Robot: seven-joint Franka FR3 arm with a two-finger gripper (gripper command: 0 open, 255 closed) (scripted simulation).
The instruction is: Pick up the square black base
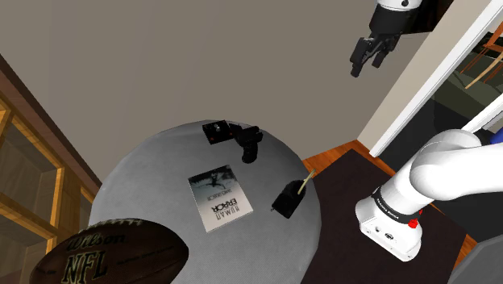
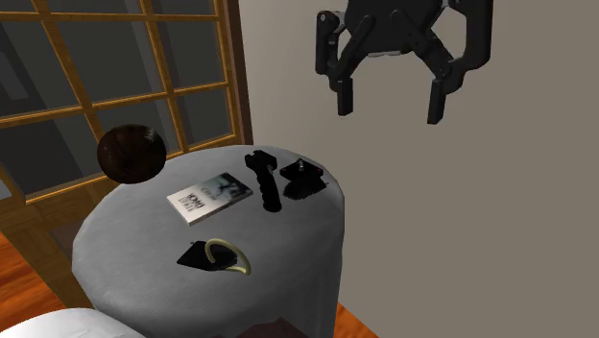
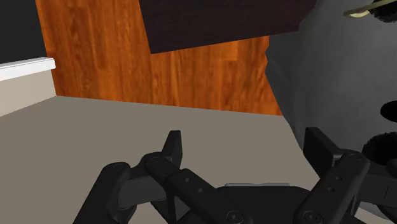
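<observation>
Brown, with white lettering, a football (image 1: 105,254) sits on the near-left rim of the round grey desk (image 1: 153,177) in the shoulder view. Right of it, a booklet (image 1: 219,196) lies flat near the desk's middle. Beyond the booklet, at the far edge by the wall (image 1: 242,56), is the base (image 1: 216,131), a flat black square with a small knob on top. Just beside it to the right lies a chunky black tool (image 1: 249,144). Nearer the stand, a black pouch (image 1: 288,198) with a tan handle rests by the desk's right rim. Further right and high up, the pincer (image 1: 369,55) hangs in the air, well apart from the desk, spread wide and gripping nothing. The white arm (image 1: 435,177) bends below it.

In the second exterior view, the order runs football, booklet, tool, then base at the desk's right edge next to the wall. The pincer is high above the base and a little to the right.

In the wrist view, orange wood floor (image 3: 191,70) and a dark rug (image 3: 216,19) lie beyond the parted fingers (image 3: 173,147). The desk's grey side shows past the other finger.
</observation>
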